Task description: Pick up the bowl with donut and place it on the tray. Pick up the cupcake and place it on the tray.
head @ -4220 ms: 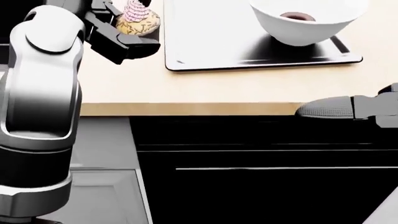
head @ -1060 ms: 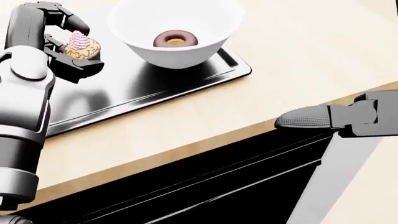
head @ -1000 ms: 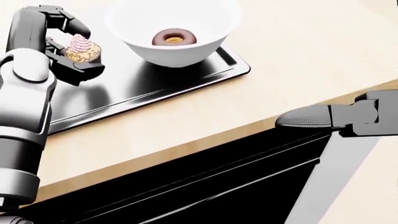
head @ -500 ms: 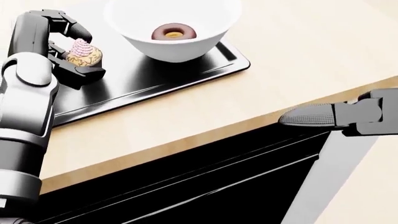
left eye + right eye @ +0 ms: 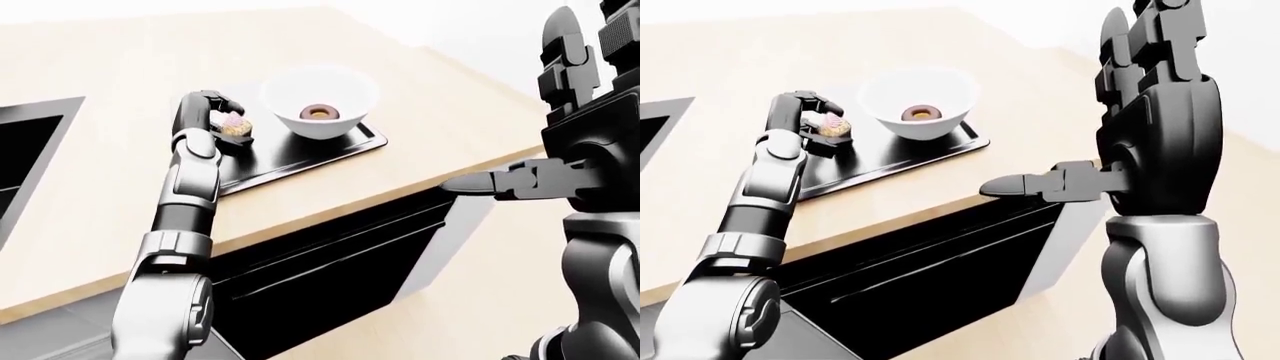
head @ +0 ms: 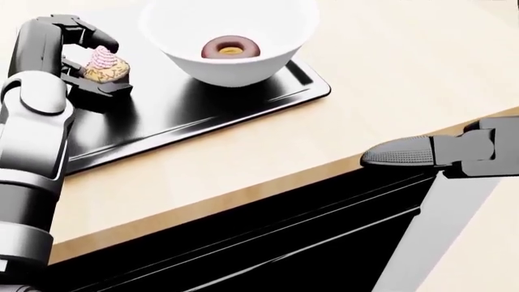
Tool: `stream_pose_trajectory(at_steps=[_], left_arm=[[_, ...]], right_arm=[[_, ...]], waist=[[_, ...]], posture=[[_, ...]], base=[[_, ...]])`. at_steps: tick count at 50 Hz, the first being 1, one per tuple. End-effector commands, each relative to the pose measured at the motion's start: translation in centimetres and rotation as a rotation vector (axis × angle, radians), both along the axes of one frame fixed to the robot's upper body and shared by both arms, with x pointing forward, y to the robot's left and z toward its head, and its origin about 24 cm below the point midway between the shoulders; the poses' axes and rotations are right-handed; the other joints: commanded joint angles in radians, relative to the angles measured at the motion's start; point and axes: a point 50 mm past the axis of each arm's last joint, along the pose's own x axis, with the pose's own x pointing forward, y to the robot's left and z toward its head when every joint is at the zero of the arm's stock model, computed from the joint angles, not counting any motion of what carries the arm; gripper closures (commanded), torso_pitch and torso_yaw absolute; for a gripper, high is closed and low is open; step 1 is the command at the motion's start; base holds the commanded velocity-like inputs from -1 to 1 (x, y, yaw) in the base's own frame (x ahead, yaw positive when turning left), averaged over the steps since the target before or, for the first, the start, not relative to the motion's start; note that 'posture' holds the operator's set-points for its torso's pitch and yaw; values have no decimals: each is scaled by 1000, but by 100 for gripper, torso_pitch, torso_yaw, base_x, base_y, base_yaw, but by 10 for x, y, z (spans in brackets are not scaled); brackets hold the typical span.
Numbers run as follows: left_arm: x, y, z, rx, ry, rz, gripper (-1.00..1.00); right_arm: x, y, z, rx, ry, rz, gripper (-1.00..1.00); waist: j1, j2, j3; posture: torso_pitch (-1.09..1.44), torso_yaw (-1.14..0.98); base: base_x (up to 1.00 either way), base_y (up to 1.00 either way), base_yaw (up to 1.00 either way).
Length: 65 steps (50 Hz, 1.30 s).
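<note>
Black left hand (image 6: pixel 90 61) grips cupcake (image 6: pixel 105 66) over tray (image 6: pixel 211 109), arm outstretched

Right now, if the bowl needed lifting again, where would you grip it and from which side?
Probably the bowl's rim on its right side in the head view: the wall flares wide and smooth, so fingers need the lip. The left hand, shut on the cupcake, crowds the tray's other side.

One tray (image 6: pixel 202 115), one bowl (image 6: pixel 231 36), one donut (image 6: pixel 226 47), one cupcake (image 6: pixel 105 66), two hands.
</note>
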Motion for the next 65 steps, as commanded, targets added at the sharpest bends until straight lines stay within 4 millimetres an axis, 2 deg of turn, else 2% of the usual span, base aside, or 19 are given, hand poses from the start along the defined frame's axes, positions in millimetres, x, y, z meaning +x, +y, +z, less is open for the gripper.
stream_pose_trajectory(at_steps=[1,3,6,12,14,24,30,39,53,59,65], left_arm=[[0,-3,30,20,-114,-11,33],[0,-3,30,27,-113,-13,9],[0,-3,30,28,-112,-15,-2],[0,-4,30,26,-112,-17,-41],[0,-4,30,27,-112,-17,-45],[1,-4,33,31,-113,-18,-100],[-1,-3,37,31,-119,-17,-100],[-14,1,63,13,-169,-21,-100],[-63,-1,105,-4,-275,-59,-100],[-71,-2,108,-8,-293,-69,-100],[-95,-9,122,-8,-328,-96,-100]], right_arm=[[-5,0,8,-6,-63,-6,-100],[-6,0,8,-5,-64,-6,-100],[-6,0,8,-5,-64,-6,-100],[-7,-1,8,-3,-64,-5,-100],[-7,-1,8,-3,-64,-6,-100],[-6,-1,11,4,-68,3,-100],[-6,0,13,3,-71,3,-100],[-9,0,15,2,-77,3,-100],[-12,-1,17,4,-87,0,-100],[-12,0,16,7,-90,3,-100],[-15,-2,23,1,-99,0,-100]], waist=[[0,2,-27],[-1,2,-27],[-1,2,-26],[-1,2,-24],[0,1,-24],[1,1,-23],[2,0,-23],[1,1,-19],[2,3,-10],[4,0,-7],[4,-3,-6]], posture=[[0,0],[0,0],[0,0],[0,0],[0,0],[0,0],[0,0],[0,0],[0,0],[0,0],[0,0]], base=[[0,0,0],[0,0,0],[0,0,0],[0,0,0],[0,0,0],[0,0,0],[0,0,0],[0,0,0],[0,0,0],[0,0,0],[0,0,0]])
